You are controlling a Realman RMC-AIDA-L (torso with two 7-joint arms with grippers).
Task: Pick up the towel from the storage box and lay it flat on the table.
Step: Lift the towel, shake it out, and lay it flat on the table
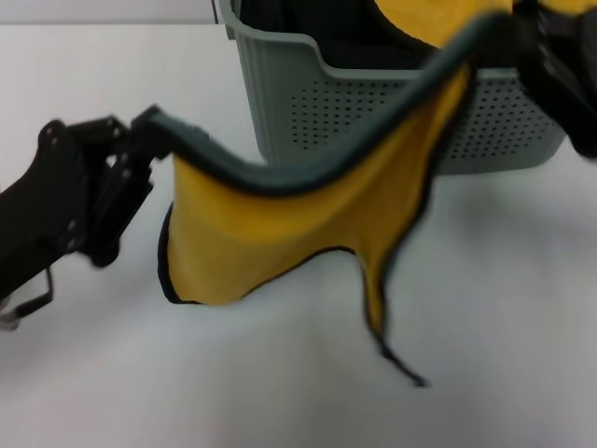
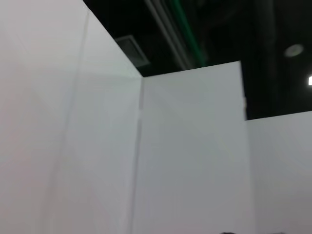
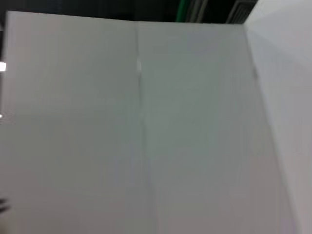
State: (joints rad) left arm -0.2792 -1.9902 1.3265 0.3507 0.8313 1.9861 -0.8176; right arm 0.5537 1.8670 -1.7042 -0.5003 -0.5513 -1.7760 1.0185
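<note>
Yellow-orange towel (image 1: 280,233) slung between two grippers, out of the storage box (image 1: 373,112) and above the table (image 1: 280,392).

Item, cloth: top edge runs as a sagging line from the left gripper (image 1: 140,140), clamped on one corner out over open table, up to the right gripper (image 1: 546,42), which sits high by the box's near rim — its fingers are blurred, but they are closed on the edge that leads straight into it. Yellow face hangs toward us, the lowest point trailing near or on the surface. Long axis: across the robot's front, left end lower. Judgement — laying flat calls for the right end to come down and clear of the box.
</note>
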